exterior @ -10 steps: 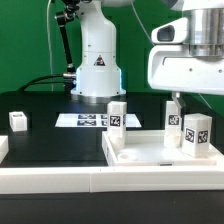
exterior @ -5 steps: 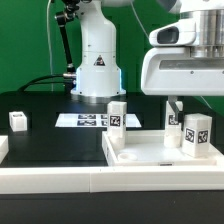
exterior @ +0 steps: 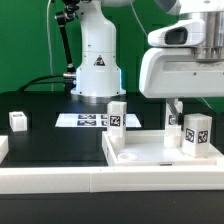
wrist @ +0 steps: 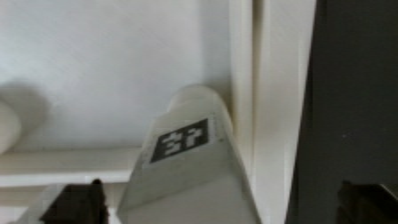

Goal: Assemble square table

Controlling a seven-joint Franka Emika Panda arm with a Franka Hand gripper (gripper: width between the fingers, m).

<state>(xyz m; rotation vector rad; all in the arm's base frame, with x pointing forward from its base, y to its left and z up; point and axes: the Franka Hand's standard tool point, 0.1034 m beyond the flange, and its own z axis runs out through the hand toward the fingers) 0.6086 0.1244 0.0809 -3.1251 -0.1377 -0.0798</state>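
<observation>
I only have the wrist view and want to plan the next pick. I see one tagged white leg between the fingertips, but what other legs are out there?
Observer: The exterior view shows four legs in all. One leg lies alone on the black table at the exterior view's left.
Operator: And the other three?
Observer: They stand upright by the square slab at the exterior view's right: a near leg, a far leg below the gripper, and a corner leg.
Operator: Anything between the two groups?
Observer: The marker board lies flat in front of the arm's base.
</observation>
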